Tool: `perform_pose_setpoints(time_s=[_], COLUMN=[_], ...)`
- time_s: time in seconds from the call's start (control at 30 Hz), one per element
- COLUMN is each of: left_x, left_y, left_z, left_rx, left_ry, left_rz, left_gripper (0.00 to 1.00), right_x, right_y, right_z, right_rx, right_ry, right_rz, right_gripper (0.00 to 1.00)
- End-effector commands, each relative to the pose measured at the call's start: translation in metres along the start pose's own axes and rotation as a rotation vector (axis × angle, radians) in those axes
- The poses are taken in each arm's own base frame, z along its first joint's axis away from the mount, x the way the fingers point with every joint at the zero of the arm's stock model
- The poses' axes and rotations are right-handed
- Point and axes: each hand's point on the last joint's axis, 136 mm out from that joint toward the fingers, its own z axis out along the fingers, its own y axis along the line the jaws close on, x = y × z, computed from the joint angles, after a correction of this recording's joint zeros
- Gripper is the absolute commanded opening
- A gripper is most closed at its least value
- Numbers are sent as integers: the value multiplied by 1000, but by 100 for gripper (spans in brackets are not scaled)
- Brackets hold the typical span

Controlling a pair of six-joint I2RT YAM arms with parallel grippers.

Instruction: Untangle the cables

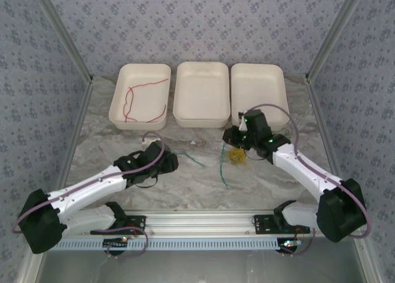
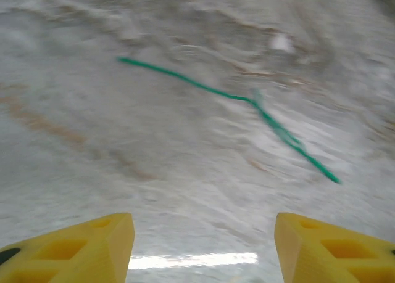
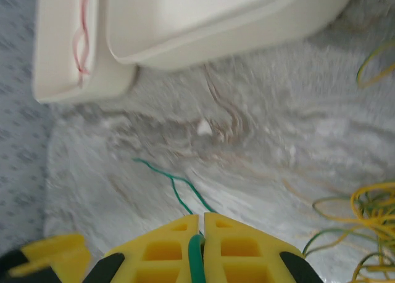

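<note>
My right gripper (image 3: 201,216) is shut on a green cable (image 3: 196,258) that runs up between its yellow fingers. In the top view, the right gripper (image 1: 229,137) holds this green cable (image 1: 224,166) above the table, and the cable hangs toward the near edge. A tangle of yellow and green cables (image 1: 236,155) lies just beside it (image 3: 370,215). My left gripper (image 2: 203,224) is open over bare table, with a green strand (image 2: 203,87) lying ahead of its fingers. The left gripper (image 1: 170,161) is left of that strand (image 1: 192,159). A red cable (image 1: 145,98) lies in the left tray (image 1: 117,110).
Three white trays stand in a row at the back: the left one, a middle tray (image 1: 200,119) and a right tray (image 1: 281,86). The marble table has patterned walls on both sides. A metal rail (image 1: 197,220) with both arm bases runs along the near edge.
</note>
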Motion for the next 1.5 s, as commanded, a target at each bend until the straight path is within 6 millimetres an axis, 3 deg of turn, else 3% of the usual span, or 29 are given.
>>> perform_pose_setpoints(time_s=[0.0, 0.27, 0.4, 0.53, 0.63, 0.73, 0.93, 1.07, 1.13, 1.23, 1.3, 1.47], left_x=[-4, -32, -39, -46, -51, -53, -27, -12, -5, 3, -2, -14], left_y=[30, 28, 29, 25, 13, -24, -112, -174, -201, -229, -239, -252], left_z=[11, 48, 57, 62, 60, 49, 15, -26, -50, -69, -73, -89], left_rx=[-95, 34, 28, 28, 71, 179, 471, 731, 789, 784, 759, 804], left_ry=[-18, -29, -37, -51, -63, -61, 34, 46, 6, -64, -114, -217], left_rz=[-147, -461, -596, -671, -666, -538, -209, 16, 167, 373, 442, 526], left_gripper=[62, 58, 53, 50, 47, 47, 44, 45, 45, 40, 36, 38], right_x=[11, 27, 19, 12, 9, -3, -47, -64, -67, -68, -67, -65], right_y=[-5, -30, -36, -29, -24, 1, 56, 78, 82, 79, 72, 49], right_z=[17, 73, 84, 93, 88, 61, -30, -83, -96, -100, -101, -100], right_rx=[69, 243, 349, 345, 302, 166, -120, -205, -208, -175, -120, 34], right_ry=[-6, 123, 118, 112, 96, 12, -143, -213, -215, -189, -173, -153], right_rz=[-16, -7, -71, -132, -111, -100, -111, -183, -216, -189, -163, -125], right_gripper=[0, 0, 1, 0, 0, 0, 0, 0, 0, 0, 0, 0])
